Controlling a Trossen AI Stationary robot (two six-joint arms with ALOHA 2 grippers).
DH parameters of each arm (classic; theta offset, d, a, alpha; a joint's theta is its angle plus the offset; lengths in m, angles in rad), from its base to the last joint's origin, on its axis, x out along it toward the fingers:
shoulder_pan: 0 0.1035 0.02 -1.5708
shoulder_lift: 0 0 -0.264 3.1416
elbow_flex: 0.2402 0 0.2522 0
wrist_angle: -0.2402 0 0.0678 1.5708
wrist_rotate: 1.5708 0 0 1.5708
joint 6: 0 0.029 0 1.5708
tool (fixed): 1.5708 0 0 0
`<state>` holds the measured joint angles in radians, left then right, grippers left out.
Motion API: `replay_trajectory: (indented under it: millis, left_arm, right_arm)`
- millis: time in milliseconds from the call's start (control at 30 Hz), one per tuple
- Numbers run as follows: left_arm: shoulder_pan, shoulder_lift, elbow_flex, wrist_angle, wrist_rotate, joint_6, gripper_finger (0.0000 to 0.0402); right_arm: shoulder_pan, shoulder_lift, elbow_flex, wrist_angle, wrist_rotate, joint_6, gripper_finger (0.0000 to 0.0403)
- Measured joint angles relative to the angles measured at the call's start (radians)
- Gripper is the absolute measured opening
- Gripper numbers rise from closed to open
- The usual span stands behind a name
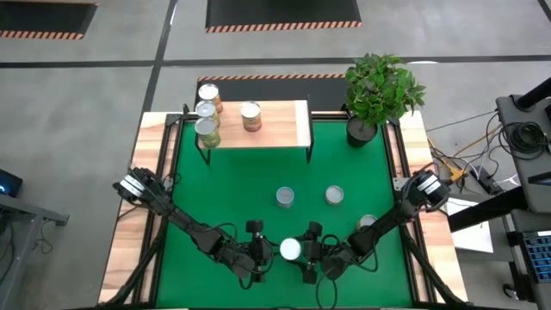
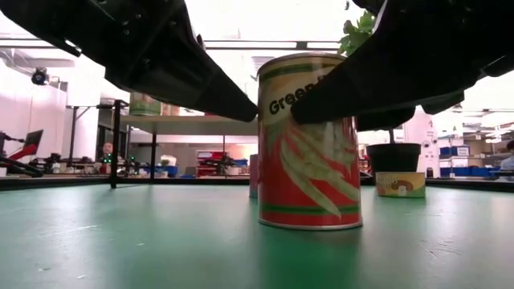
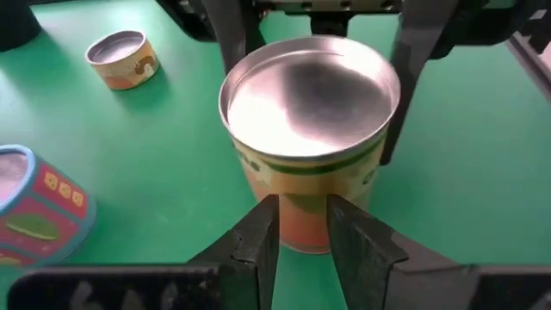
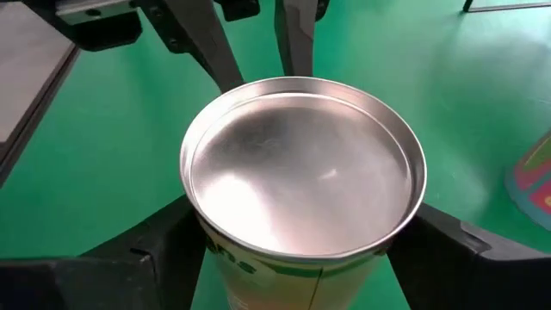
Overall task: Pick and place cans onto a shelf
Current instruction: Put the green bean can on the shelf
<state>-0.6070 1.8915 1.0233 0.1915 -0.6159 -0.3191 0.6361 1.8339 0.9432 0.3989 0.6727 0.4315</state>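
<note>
A tall can [image 1: 290, 250] with a red and green label [image 2: 309, 144] and a silvery top [image 3: 310, 95] stands upright on the green mat near the table's front edge. My right gripper [image 1: 308, 252] reaches it from the right and straddles it [image 4: 301, 258]. My left gripper [image 1: 265, 252] faces it from the left, its fingers [image 3: 301, 211] a narrow gap apart, their ends at the can's upper side. The pale-wood shelf [image 1: 275, 129] stands at the far edge with several cans on it [image 1: 207, 110]. My right gripper has the can between its two fingers [image 4: 146, 250], which lie against opposite sides of the can just below its rim [image 4: 211, 258]. They come in nearly level from the right. The can stands upright with its base on the mat. My left gripper's fingertips [image 3: 263, 228] are at the can's side [image 3: 301, 232]; I cannot tell whether they touch it.
Three more cans stand on the mat behind the grippers [image 1: 285, 197], [image 1: 334, 195], [image 1: 366, 222]. A potted plant [image 1: 379, 86] stands at the far right corner beside the shelf. Open mat lies between these cans and the shelf.
</note>
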Motion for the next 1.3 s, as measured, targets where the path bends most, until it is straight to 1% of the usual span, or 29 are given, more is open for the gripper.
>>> replay_trajectory:
  millis: [200,367,467,567,800,933,1000,1100,1200,1300]
  left_arm:
    - [-0.02,-0.054,-0.005,-0.048,-0.002,0.043,0.0082]
    - [-0.04,-0.179,-0.006,-0.141,-0.007,0.12,0.0082]
    - [-0.051,-0.266,-0.022,-0.206,-0.048,0.149,0.0082]
    - [-0.062,-0.353,-0.037,-0.219,-0.083,0.226,0.0082]
    - [-0.064,-0.531,-0.041,-0.213,-0.085,0.449,0.0082]
    - [-0.065,-0.619,-0.044,-0.215,-0.087,0.542,0.0082]
    - [-0.065,-0.658,-0.044,-0.216,-0.124,0.578,0.0082]
    - [-0.065,-0.713,-0.052,-0.214,-0.215,0.621,0.0081]
    - [-0.065,-0.767,-0.08,-0.204,-0.281,0.642,0.0081]
    - [-0.066,-0.82,-0.13,-0.17,-0.387,0.675,0.0081]
  right_arm:
    - [0.0,-0.033,0.0,-0.002,-0.038,-0.024,0.0287]
    - [0.0,-0.11,0.001,-0.071,-0.053,-0.049,0.0288]
    - [0.0,-0.165,0.001,-0.122,-0.053,-0.067,0.0289]
    - [-0.004,-0.217,0.001,-0.142,-0.053,-0.099,0.0289]
    - [-0.061,-0.326,0.001,-0.156,-0.058,-0.21,0.029]
    - [-0.13,-0.376,0.001,-0.15,-0.115,-0.277,0.029]
    - [-0.179,-0.398,0.002,-0.148,-0.164,-0.312,0.029]
    - [-0.258,-0.407,0.048,-0.192,-0.241,-0.36,0.029]
    - [-0.33,-0.397,0.131,-0.259,-0.314,-0.443,0.029]
    - [-0.402,-0.383,0.227,-0.358,-0.358,-0.523,0.029]
